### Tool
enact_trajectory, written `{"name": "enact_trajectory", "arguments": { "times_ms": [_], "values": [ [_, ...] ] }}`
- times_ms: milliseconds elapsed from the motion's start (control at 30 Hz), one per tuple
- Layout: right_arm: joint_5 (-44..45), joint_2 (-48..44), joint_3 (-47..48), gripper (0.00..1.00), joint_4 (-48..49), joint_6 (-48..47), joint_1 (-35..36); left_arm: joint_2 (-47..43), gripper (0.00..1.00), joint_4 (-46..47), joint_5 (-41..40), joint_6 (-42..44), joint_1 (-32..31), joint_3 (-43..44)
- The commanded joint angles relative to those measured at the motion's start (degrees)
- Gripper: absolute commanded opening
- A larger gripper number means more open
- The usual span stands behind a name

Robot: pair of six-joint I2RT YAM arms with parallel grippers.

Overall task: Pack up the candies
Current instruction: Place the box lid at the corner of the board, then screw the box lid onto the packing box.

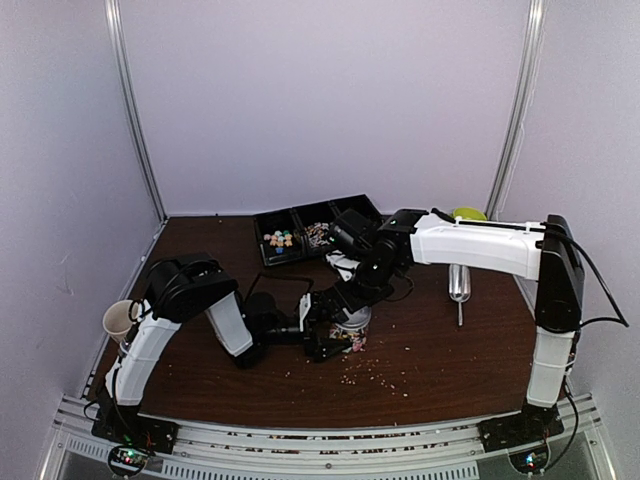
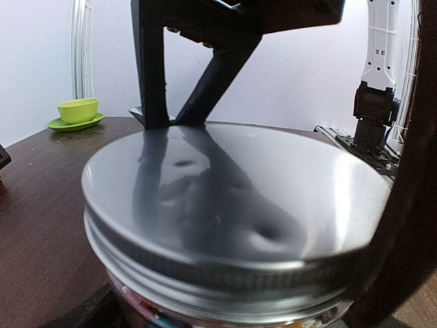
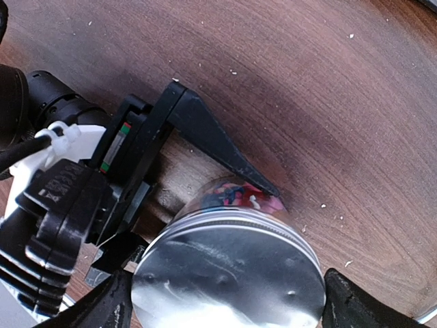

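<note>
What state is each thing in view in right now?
jar, upright on table, candies inside
lid, on the jar, dented
left claw, shut on jar
right claw, open over lid
tray, open, holding candies
scoop, lying flat on table
green cup, upright on saucer

looks like a robotics lab test cell. closed in by plain pale walls (image 1: pixel 330 100) on three sides, with aluminium posts (image 1: pixel 135 110) rising from the far corners of a dark wood-grain bench (image 1: pixel 450 350). along the near edge, a slotted metal rail (image 1: pixel 330 440) carrying two bolted arm bases (image 1: pixel 125 425), small lit circuit boards (image 1: pixel 125 460) at both near corners.
</note>
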Motion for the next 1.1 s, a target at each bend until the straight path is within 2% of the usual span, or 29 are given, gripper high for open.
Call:
{"name": "enact_trajectory", "arguments": {
  "times_ms": [0,133,1067],
  "values": [
    [0.08,0.68,1.34,0.96,-1.09,-0.05,0.41,4.64,0.95,-3.35,0.89,-0.08,1.03,-2.03],
    [0.0,0.0,1.58,1.0,-1.25,-0.55,0.38,4.64,0.95,-3.41,0.89,-0.06,0.98,-1.95],
    [-2.47,-6.91,-4.74,0.99,2.01,-4.64,-0.35,4.73,0.96,-3.39,1.23,-0.06,1.12,-1.86]
  ]
}}
